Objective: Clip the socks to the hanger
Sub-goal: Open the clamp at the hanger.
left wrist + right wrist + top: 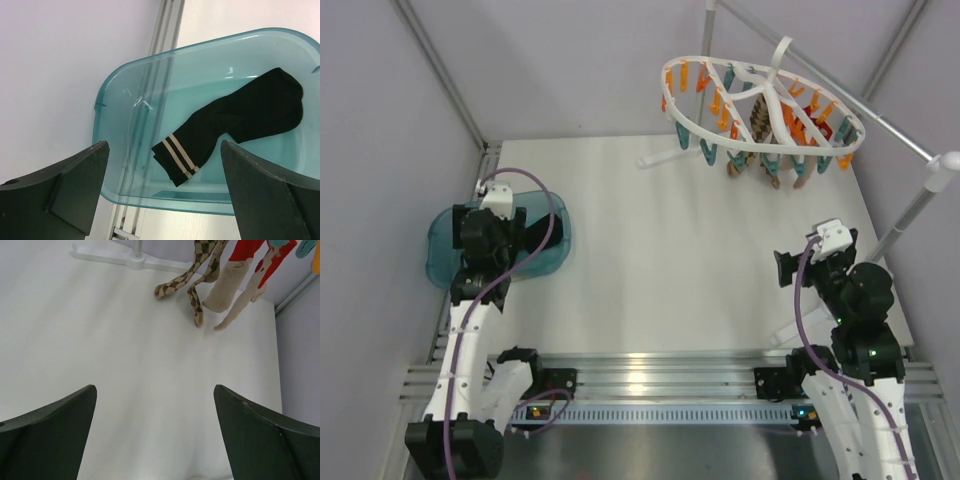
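One black sock (235, 125) with two tan stripes at the cuff lies limp inside a clear teal tub (115, 95) at the table's left edge. My left gripper (164, 144) hovers over the tub, open, with nothing between its fingers. The sock's cuff lies below the gap. The hanger (760, 110), a white oval ring fringed with orange and teal clips, hangs at the far right. My right gripper (155, 387) stands open and empty over bare white table at the right (788, 268), well short of the hanger.
A brown checked sock (175, 285), beige socks (225, 295) and red ones (245, 250) dangle from the hanger's clips. The stand's white foot (130, 260) rests on the far table. A grey pole (910, 215) rises at the right edge. Walls enclose three sides.
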Controlling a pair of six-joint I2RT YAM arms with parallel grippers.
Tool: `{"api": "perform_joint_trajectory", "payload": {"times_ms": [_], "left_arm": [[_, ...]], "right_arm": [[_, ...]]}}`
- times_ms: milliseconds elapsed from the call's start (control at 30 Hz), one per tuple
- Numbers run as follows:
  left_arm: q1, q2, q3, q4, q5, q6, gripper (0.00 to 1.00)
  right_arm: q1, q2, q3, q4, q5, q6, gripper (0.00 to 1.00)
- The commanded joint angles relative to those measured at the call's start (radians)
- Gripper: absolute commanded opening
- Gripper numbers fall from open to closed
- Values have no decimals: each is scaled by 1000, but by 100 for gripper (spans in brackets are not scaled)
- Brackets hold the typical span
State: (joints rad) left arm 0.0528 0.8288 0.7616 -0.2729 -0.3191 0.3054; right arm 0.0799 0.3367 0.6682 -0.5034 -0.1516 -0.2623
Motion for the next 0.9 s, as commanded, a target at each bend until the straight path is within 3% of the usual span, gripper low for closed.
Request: {"api": "perform_joint_trajectory", "payload": {"times_ms": [0, 33, 133, 167, 200, 333, 367, 433, 633, 867], "left_arm": [[4, -31, 97, -52, 143, -51, 98], [4, -31, 116, -72, 144, -51, 98], [4, -28, 188, -135, 531, -52, 98], [4, -30, 192, -106, 722, -84, 98], [4, -34, 191, -65, 798, -118, 97], [-2, -13, 110, 372, 1115, -381, 94], [-13, 3, 93, 603, 1155, -502, 93], [-88, 74, 82, 749, 1190, -581, 92], [-321, 303, 220, 854, 1207, -534, 90], [-436, 476, 288, 1011, 1224, -581, 88]], "right_arm": [[-9, -30, 16, 25, -17, 31, 100], [-9, -27, 24, 23, -17, 40, 100], [-9, -4, 57, -6, -49, 78, 100], [-9, 2, 63, -12, -80, 87, 100], [-11, 2, 70, -14, -94, 101, 100], [-11, -27, 57, 19, -123, 153, 100], [-9, -33, 54, 26, -126, 156, 100], [-9, -50, 50, 54, -137, 170, 100], [-9, -27, 80, 81, -175, 224, 100], [-9, 30, 133, 118, -200, 293, 100]]}}
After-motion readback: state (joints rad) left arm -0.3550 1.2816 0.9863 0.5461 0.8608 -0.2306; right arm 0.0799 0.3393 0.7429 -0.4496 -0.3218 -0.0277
